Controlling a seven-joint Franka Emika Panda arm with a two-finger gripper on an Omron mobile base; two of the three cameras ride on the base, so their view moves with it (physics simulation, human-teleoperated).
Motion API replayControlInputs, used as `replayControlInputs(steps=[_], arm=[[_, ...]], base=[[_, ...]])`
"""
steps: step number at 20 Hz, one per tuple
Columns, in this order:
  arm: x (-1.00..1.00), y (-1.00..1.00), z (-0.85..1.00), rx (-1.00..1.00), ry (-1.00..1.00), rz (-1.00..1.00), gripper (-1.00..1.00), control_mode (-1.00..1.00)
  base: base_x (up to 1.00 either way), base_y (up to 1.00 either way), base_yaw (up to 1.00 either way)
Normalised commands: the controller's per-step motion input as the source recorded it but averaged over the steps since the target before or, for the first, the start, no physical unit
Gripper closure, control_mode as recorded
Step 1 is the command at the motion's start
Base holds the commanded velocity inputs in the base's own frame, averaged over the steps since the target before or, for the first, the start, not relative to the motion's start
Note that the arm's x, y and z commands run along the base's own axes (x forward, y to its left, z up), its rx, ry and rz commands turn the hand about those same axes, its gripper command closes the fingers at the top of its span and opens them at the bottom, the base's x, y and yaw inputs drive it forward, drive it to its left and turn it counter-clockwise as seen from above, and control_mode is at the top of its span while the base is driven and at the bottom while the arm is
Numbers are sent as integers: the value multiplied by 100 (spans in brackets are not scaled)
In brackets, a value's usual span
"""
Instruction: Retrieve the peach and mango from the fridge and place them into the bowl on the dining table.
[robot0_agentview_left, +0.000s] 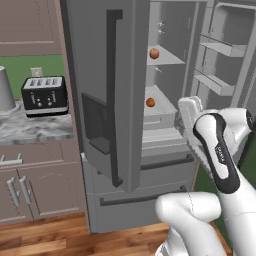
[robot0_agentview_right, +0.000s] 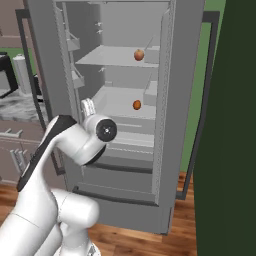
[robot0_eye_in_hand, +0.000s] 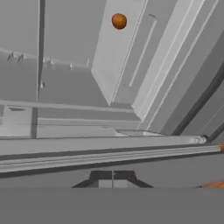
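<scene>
- Wooden floor boards (robot0_agentview_left: 45, 235) run under the fridge (robot0_agentview_left: 107, 100), with brown cabinets (robot0_agentview_left: 35, 185) and a marbled counter (robot0_agentview_left: 30, 127) to its left.
- On that counter stands a black toaster (robot0_agentview_left: 45, 93), next to a pale grey canister (robot0_agentview_left: 6, 90).
- One fridge door stands swung open, showing the grey shelves and door bins inside; the left door with its long dark handle (robot0_agentview_left: 114, 95) hides part of the interior in the left base view.
- A reddish-orange fruit (robot0_agentview_left: 154, 53) sits on the upper shelf, towards the right side of the compartment.
- A smaller orange fruit (robot0_agentview_left: 150, 102) lies on the shelf below, almost straight under the first; which is the peach and which the mango I cannot tell.
- The white arm (robot0_agentview_left: 220, 150) reaches towards the fridge's lower shelves, about level with the lower fruit.
- The gripper (robot0_eye_in_hand: 113, 179) has its jaws clenched together with nothing between them, pointing at the shelf fronts; the orange fruit appears far up in the hand view.
</scene>
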Motion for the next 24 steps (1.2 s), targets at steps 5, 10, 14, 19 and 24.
replayControlInputs(steps=[5,10,14,19,24], arm=[[49,18,-37,4,11,0,-100,-100],[38,11,-32,3,7,0,-100,-100],[39,14,-52,2,0,0,-100,-100],[37,19,-49,7,0,0,-100,-100],[38,21,-19,14,0,0,-100,-100]], base=[[0,0,0],[0,0,0],[0,0,0],[0,0,0],[0,0,0]])
